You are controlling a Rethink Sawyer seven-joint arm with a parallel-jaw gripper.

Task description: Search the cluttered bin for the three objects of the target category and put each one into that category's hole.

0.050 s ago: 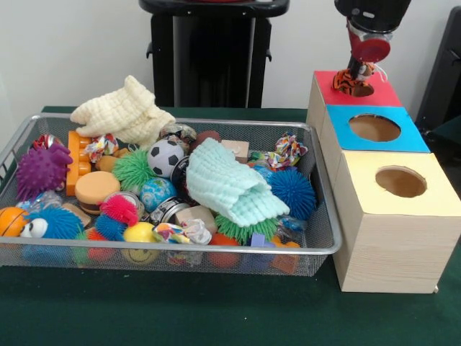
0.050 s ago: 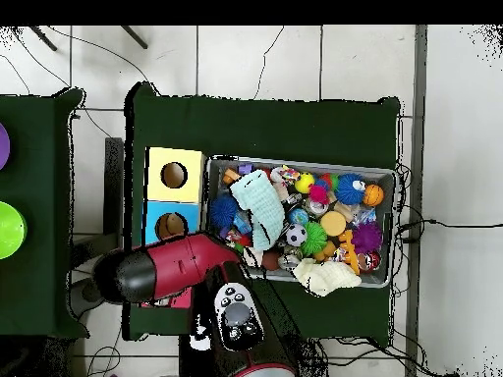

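My gripper [image 1: 354,76] hangs over the round hole of the red-topped box [image 1: 383,94] at the back right. It is shut on a small tiger-striped toy [image 1: 348,85] in orange, black and white, which rests at the hole's rim. Two colourful, shiny wrapped things lie in the wire bin [image 1: 216,249]: one [image 1: 101,144] at the back left by an orange block, one [image 1: 289,150] at the back right. In the overhead view the red arm [image 2: 172,270] covers the red box and hides the gripper.
The blue box [image 1: 414,137] and the yellow box [image 1: 360,173] stand in a row in front of the red one. A cream cloth [image 1: 126,112] and a mint cloth [image 1: 234,184] lie over balls, spiky toys and blocks.
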